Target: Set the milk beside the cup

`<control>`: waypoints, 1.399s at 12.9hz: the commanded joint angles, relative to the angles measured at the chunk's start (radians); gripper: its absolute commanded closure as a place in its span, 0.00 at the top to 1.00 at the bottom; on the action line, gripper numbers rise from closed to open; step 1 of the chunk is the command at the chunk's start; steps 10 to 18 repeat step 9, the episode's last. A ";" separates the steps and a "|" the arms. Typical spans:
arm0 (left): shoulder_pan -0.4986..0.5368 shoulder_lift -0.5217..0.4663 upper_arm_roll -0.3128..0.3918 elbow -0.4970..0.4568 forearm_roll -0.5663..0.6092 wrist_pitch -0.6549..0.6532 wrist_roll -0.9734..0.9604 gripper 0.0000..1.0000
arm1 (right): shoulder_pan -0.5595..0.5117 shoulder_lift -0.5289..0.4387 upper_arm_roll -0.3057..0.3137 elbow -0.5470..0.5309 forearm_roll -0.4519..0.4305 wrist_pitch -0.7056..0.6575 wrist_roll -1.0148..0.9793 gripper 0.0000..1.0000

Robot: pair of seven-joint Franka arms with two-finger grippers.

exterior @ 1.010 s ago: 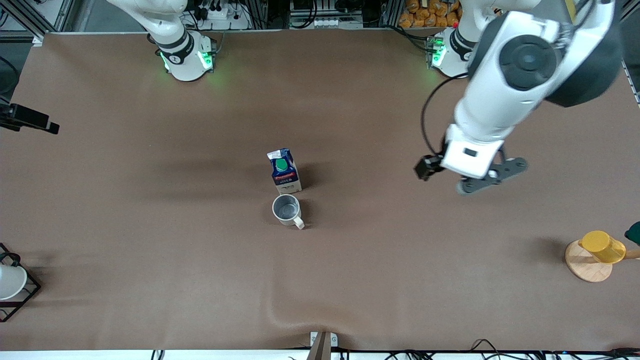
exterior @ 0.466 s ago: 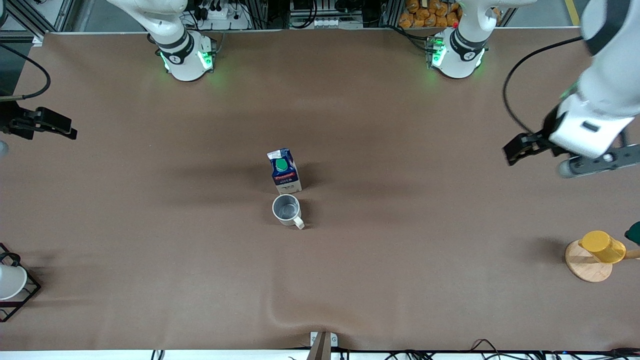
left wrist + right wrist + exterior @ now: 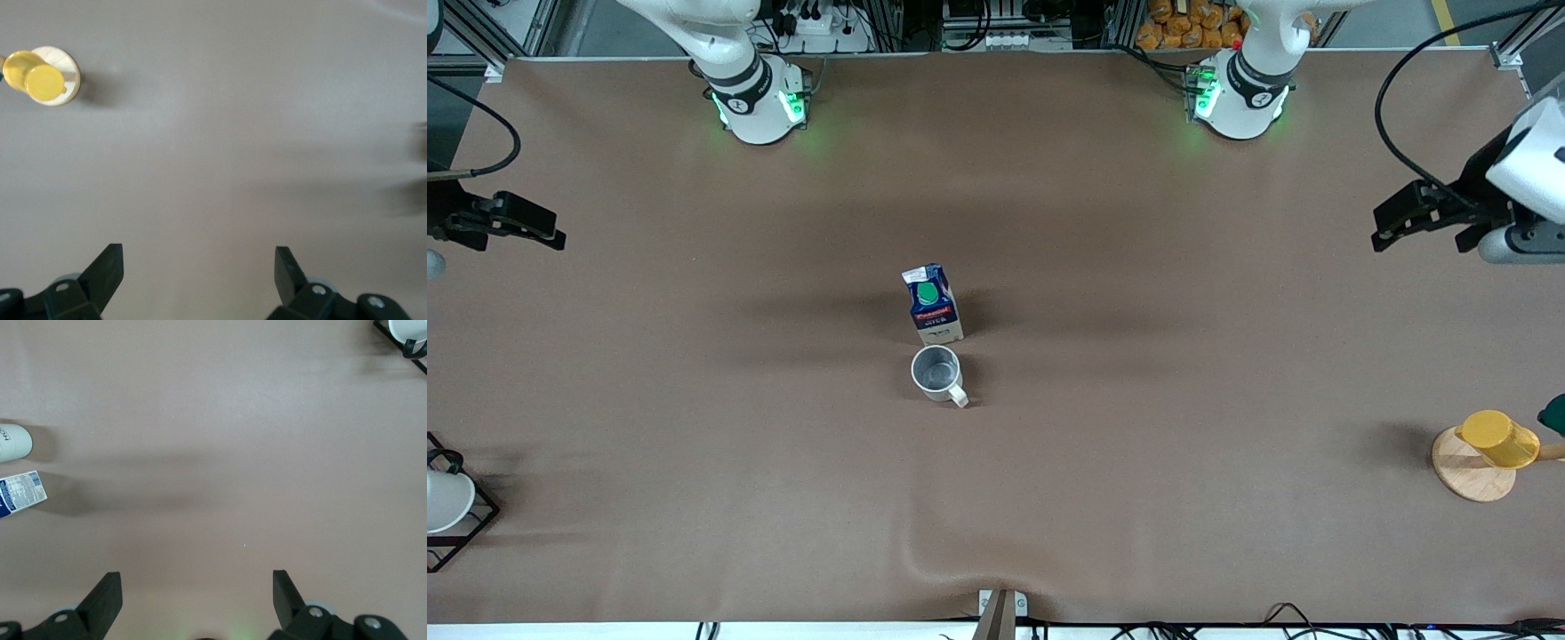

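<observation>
Standing upright mid-table, the milk (image 3: 932, 305) sits just beside the cup (image 3: 937, 372), at its 12 o'clock. Left wrist view: left gripper (image 3: 199, 268), fingers spread, over bare table. Right wrist view: right gripper (image 3: 197, 589) likewise spread, milk at 9 o'clock.

Brown mat (image 3: 1138, 498) covers table, wrinkled at near edge; aluminium framing (image 3: 507, 27), cables along top.

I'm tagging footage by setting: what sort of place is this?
Probably a robotics lab: a brown-covered table with two arms mounted along one edge, an aluminium frame with cabling, and only staged props, the milk beside the cup.
</observation>
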 commanded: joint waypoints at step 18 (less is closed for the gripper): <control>0.013 -0.072 0.004 -0.096 -0.002 -0.023 0.014 1.00 | -0.019 -0.026 0.011 -0.075 -0.007 0.044 -0.010 1.00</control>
